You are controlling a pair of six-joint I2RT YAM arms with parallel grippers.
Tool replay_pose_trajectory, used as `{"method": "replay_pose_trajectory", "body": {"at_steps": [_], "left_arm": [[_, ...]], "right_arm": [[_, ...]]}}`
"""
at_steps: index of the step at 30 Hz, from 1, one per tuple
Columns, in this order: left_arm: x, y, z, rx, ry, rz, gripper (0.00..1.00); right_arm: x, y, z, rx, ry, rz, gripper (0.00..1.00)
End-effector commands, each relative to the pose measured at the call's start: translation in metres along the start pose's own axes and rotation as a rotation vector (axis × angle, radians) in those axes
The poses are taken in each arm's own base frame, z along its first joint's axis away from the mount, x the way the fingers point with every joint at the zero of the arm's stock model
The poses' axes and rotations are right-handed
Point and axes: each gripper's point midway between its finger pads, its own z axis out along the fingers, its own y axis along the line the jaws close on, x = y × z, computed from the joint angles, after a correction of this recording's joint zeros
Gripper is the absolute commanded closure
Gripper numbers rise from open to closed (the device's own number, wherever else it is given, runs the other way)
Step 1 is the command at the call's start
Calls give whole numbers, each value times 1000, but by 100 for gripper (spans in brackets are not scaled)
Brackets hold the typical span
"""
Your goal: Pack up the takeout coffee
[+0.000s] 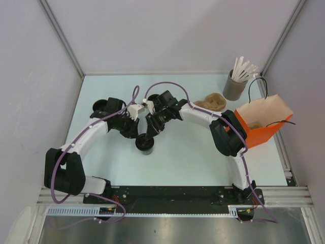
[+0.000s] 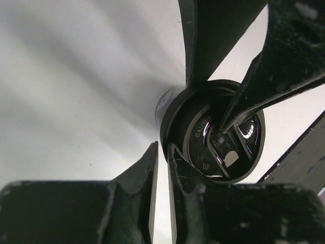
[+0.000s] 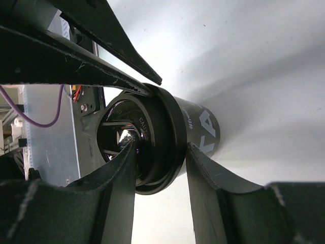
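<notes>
The coffee cup (image 1: 144, 144) stands upright on the table (image 1: 193, 157) with its lid (image 2: 200, 147) on, at the tips of both grippers (they meet over it from either side). The right gripper (image 3: 161, 148) is about half spread and pinches the cup. One finger lies across the lid's top and the other presses the wall just under the rim. The left gripper (image 2: 162, 146) is nearly pressed together, with only a thin slit between its fingers, and its tips are at the lid's rim. Whether it nips the rim I cannot tell. The lid is embossed "CAUTIO…", and the cup's wall bears large white letters "TA".
</notes>
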Motion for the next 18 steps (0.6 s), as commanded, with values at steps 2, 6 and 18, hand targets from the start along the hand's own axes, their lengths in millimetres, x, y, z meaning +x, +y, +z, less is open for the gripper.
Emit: {"method": "replay_pose_trajectory", "body": {"at_steps": [2,6,18], "left_arm": [[-6,15,-7,-90,10,35,79],[-54,4,-31,-63,-125,54,64],[-64,-22,-46,12,-215,71,58]], "right_arm": [[125,-61,29,232,343,80,57],[112,-57,24,233,317,66,56],[82,-47,14,218,262,29,44]]}}
